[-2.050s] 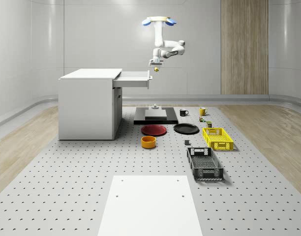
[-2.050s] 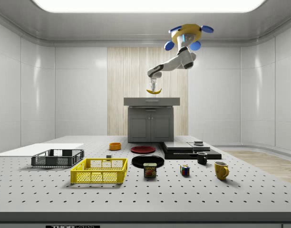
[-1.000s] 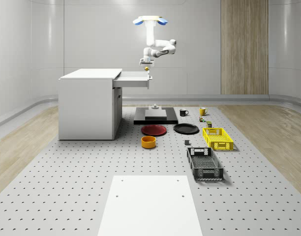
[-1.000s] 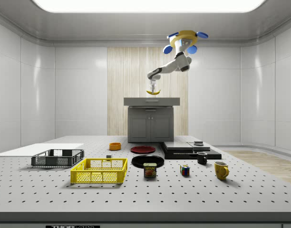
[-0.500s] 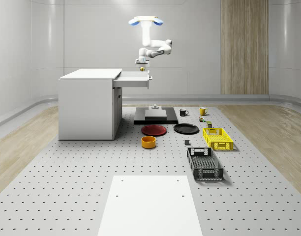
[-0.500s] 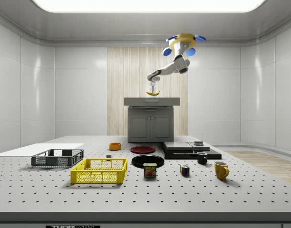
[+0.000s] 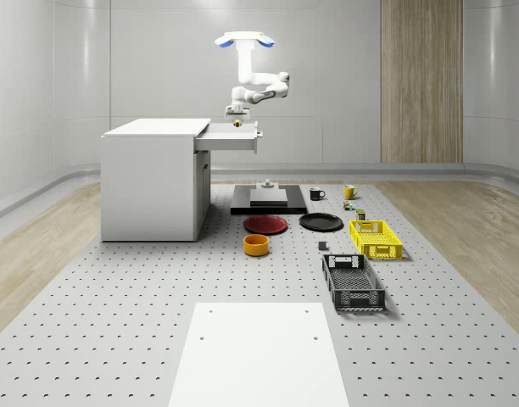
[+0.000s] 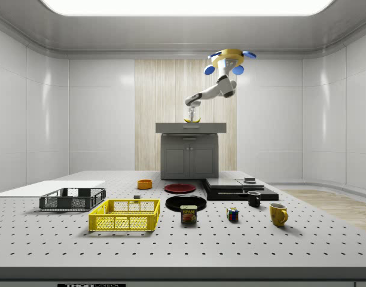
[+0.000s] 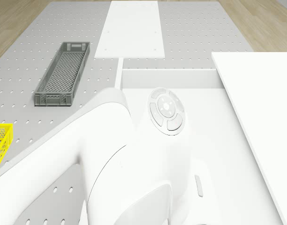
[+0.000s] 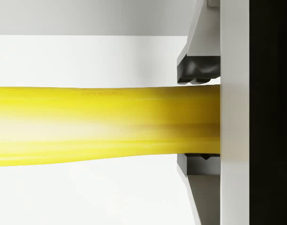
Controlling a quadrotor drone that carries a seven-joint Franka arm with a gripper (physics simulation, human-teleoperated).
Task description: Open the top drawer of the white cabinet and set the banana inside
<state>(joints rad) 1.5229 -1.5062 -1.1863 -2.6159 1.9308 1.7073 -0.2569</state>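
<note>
Your two-finger pincer (image 10: 200, 119) is clamped on the long yellow banana (image 10: 101, 124), its long axis crosswise to the fingers. It hangs just above the pulled-out white top drawer (image 7: 234, 138) of the white cabinet (image 7: 153, 182), near the drawer's front edge; the drone (image 7: 244, 40) hovers overhead. Next you likely lower and release.

The perforated bench (image 7: 115, 297) carries a white cabinet (image 7: 149, 191) toward its far left. A white panel (image 7: 258, 352) lies at the near edge, mid-width. Right of it sits a grey crate (image 7: 353, 282), then a yellow crate (image 7: 375, 238) farther back. Mid-bench lie an orange bowl (image 7: 256, 245), a red plate (image 7: 266, 224) and a black plate (image 7: 320, 222). Behind them sits a black slab (image 7: 268, 201), with a black mug (image 7: 316, 194) and a yellow mug (image 7: 348, 192) to its right.
</note>
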